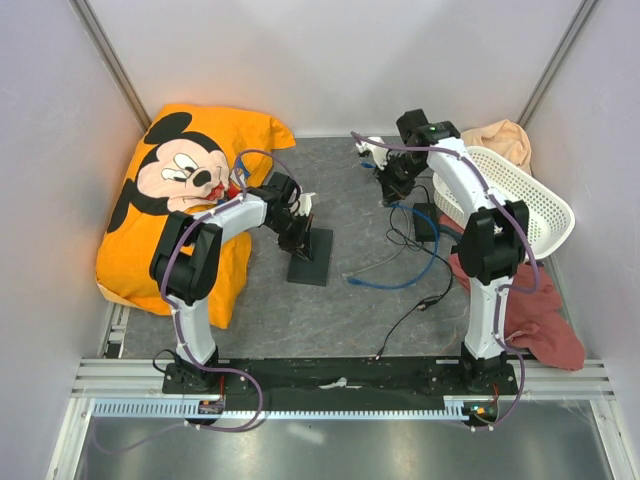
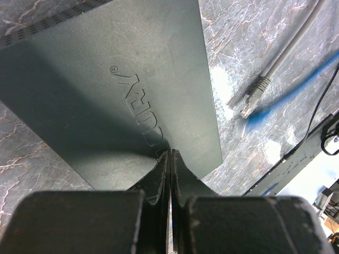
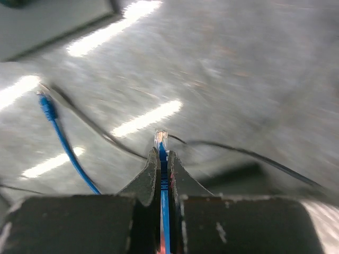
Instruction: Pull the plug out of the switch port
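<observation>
The flat black switch box (image 1: 314,258) lies mid-table; its top face fills the left wrist view (image 2: 106,90). Its row of ports is hidden from every view. My left gripper (image 1: 297,232) is shut and empty, its tips (image 2: 169,154) down against the box's top near one edge. My right gripper (image 1: 388,186) is far right of the box and held above the table. It is shut (image 3: 163,154) on a blue cable just behind its clear plug (image 3: 160,138), which sticks out past the fingertips, free of any socket.
The blue cable (image 1: 425,268) loops over the table, its other plug (image 3: 46,108) lying loose. A grey plug (image 2: 253,98) lies beside the box. A black power brick (image 1: 425,221) with thin cord, white basket (image 1: 520,200), red cloth (image 1: 535,315) and Mickey pillow (image 1: 190,190) surround the area.
</observation>
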`<action>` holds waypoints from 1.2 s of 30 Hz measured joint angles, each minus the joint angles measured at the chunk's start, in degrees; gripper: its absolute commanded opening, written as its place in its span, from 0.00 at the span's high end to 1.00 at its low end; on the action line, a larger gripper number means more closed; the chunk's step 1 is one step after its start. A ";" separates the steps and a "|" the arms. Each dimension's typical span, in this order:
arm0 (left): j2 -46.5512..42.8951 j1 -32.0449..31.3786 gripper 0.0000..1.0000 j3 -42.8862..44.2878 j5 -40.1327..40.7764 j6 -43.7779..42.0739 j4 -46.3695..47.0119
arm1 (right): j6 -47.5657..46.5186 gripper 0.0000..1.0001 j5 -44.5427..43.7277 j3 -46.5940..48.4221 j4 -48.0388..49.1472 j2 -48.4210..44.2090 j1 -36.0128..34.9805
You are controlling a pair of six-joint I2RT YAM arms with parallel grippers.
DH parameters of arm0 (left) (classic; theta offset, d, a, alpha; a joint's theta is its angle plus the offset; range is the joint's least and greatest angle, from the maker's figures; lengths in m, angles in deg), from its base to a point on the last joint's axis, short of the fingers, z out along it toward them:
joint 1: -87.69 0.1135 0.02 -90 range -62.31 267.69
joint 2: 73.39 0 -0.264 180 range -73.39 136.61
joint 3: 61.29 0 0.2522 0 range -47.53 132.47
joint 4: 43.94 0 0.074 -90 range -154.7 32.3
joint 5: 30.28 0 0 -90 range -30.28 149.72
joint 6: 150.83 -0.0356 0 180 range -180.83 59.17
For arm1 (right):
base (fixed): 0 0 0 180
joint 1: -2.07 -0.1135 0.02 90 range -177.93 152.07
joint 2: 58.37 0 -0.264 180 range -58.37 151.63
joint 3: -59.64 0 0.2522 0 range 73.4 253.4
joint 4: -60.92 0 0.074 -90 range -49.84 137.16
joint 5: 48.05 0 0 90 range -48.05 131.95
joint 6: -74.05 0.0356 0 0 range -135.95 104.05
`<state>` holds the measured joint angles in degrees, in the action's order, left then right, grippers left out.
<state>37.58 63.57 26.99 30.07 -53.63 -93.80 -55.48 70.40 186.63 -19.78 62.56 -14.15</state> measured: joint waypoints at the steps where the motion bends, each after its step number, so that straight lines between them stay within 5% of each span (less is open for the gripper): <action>1: 0.02 0.00 0.98 0.00 0.00 0.00 0.00 | -1.25 1.00 -2.01 1.14 0.02 -0.72 0.37; 15: 0.52 0.00 0.98 0.83 0.02 -0.02 -0.96 | -3.91 0.99 -21.62 12.92 3.63 6.27 0.26; 21: 0.50 -0.02 0.98 0.83 0.09 -0.07 -0.98 | -0.24 0.89 -27.74 12.92 9.07 8.50 -0.79; 24: 0.50 -0.02 0.98 0.83 0.09 -0.07 -0.96 | 1.44 0.79 -29.75 12.92 10.88 9.03 -1.27; 28: 0.50 -0.02 0.98 0.83 0.07 -0.07 -0.98 | 3.63 0.33 -31.06 12.92 12.50 9.38 -1.75; 30: 0.50 -0.02 0.98 0.85 0.07 -0.07 -1.01 | 4.24 0.25 -31.17 12.92 12.92 9.38 -1.77; 32: 0.50 -0.02 0.98 0.98 0.09 -0.07 -1.11 | 6.82 0.02 -30.27 12.92 13.66 9.38 -1.77; 36: 0.50 -0.22 0.98 2.14 1.20 -1.03 -2.01 | 11.37 0.02 -26.40 12.92 14.93 8.92 -1.66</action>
<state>38.09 63.35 29.13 31.28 -54.65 -95.81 -44.11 44.00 199.55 -4.85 71.47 -15.82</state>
